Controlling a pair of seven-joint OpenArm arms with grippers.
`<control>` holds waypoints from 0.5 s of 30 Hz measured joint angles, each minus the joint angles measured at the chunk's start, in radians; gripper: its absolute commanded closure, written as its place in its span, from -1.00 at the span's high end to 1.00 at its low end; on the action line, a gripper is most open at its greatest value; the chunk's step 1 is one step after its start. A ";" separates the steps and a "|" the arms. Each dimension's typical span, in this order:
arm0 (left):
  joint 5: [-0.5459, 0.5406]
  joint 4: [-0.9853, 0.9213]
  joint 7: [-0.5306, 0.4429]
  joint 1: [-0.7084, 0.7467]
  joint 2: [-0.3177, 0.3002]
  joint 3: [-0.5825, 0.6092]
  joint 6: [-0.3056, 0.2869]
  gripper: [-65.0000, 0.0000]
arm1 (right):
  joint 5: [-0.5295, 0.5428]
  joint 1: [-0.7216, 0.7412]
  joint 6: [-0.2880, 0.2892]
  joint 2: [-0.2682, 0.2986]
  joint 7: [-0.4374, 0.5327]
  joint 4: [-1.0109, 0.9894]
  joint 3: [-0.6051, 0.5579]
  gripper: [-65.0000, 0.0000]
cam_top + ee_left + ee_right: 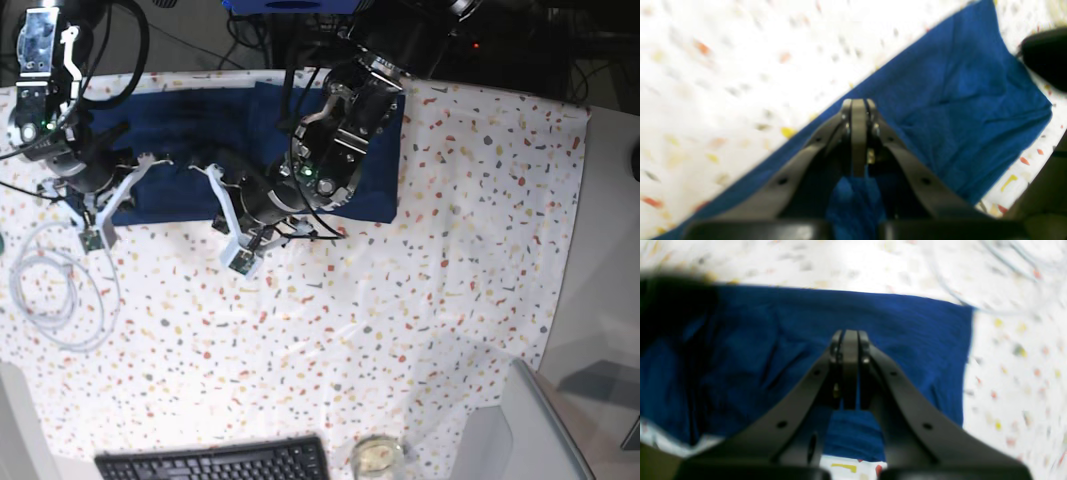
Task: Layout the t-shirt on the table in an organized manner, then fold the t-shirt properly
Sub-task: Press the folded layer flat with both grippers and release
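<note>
The dark navy t-shirt (375, 170) lies as a long folded band across the far part of the speckled table (420, 280). In the left wrist view the t-shirt (957, 100) spreads to the right, its straight edge running diagonally. My left gripper (858, 101) is shut, and blue cloth lies below its empty fingers. In the right wrist view the t-shirt (907, 340) fills the middle, and my right gripper (850, 333) is shut and empty above it. In the base view the left gripper (200, 165) and the right gripper (135, 165) sit low over the shirt's left half, close together.
A coil of white cable (50, 290) lies on the table at the left. A black keyboard (215, 462) and a small glass dish (377, 455) sit at the near edge. Plain grey surface (610, 250) borders the table on the right.
</note>
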 measured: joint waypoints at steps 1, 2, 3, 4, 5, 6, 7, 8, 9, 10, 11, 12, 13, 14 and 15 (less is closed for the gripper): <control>0.002 0.052 -0.005 0.027 -0.018 -0.001 0.004 -1.00 | -0.001 -0.001 0.034 0.000 -0.002 0.001 0.000 -0.99; -0.002 0.109 -0.002 0.059 -0.042 -0.013 0.003 -1.00 | -0.007 -0.001 0.066 -0.002 -0.002 0.004 0.000 -0.99; -0.006 0.159 -0.003 0.093 -0.066 -0.038 -0.012 -1.00 | -0.010 -0.003 0.092 -0.006 -0.003 0.014 0.000 -0.99; -0.014 0.207 0.000 0.139 -0.091 -0.076 -0.011 -1.00 | -0.008 -0.005 0.115 -0.019 -0.002 0.025 0.002 -0.99; -0.006 0.244 0.003 0.181 -0.114 -0.125 -0.005 -1.00 | -0.010 -0.006 0.131 -0.033 -0.002 0.034 0.002 -0.99; 0.003 0.275 0.001 0.221 -0.140 -0.178 -0.003 -1.00 | -0.007 -0.013 0.160 -0.045 0.002 0.045 0.002 -0.99; 0.004 0.295 0.000 0.252 -0.165 -0.221 0.005 -1.00 | -0.001 -0.019 0.187 -0.055 0.002 0.051 -0.003 -0.99; 0.009 0.315 0.004 0.283 -0.188 -0.260 0.008 -1.00 | -0.002 -0.024 0.198 -0.064 0.002 0.053 -0.011 -0.99; 0.016 0.334 0.003 0.312 -0.208 -0.286 0.023 -1.00 | -0.014 -0.027 0.212 -0.066 -0.005 0.052 -0.033 -0.99; 0.016 0.348 0.002 0.337 -0.225 -0.298 0.019 -1.00 | -0.015 -0.028 0.223 -0.060 -0.009 0.051 -0.065 -1.00; 0.009 0.361 0.002 0.360 -0.238 -0.300 0.011 -1.00 | -0.013 -0.026 0.227 -0.053 -0.008 0.051 -0.101 -1.00; 0.003 0.377 -0.001 0.384 -0.244 -0.300 0.000 -1.00 | -0.015 -0.023 0.227 -0.051 -0.004 0.051 -0.139 -1.00; 0.001 0.383 -0.004 0.403 -0.251 -0.300 0.000 -1.00 | -0.011 -0.023 0.229 -0.051 -0.003 0.051 -0.172 -1.00; 0.000 0.382 -0.003 0.414 -0.253 -0.299 -0.011 -1.00 | -0.007 -0.023 0.229 -0.044 0.002 0.051 -0.206 -1.00; 0.002 0.380 -0.001 0.422 -0.257 -0.300 -0.010 -1.00 | -0.009 -0.023 0.232 -0.033 0.000 0.050 -0.243 -1.00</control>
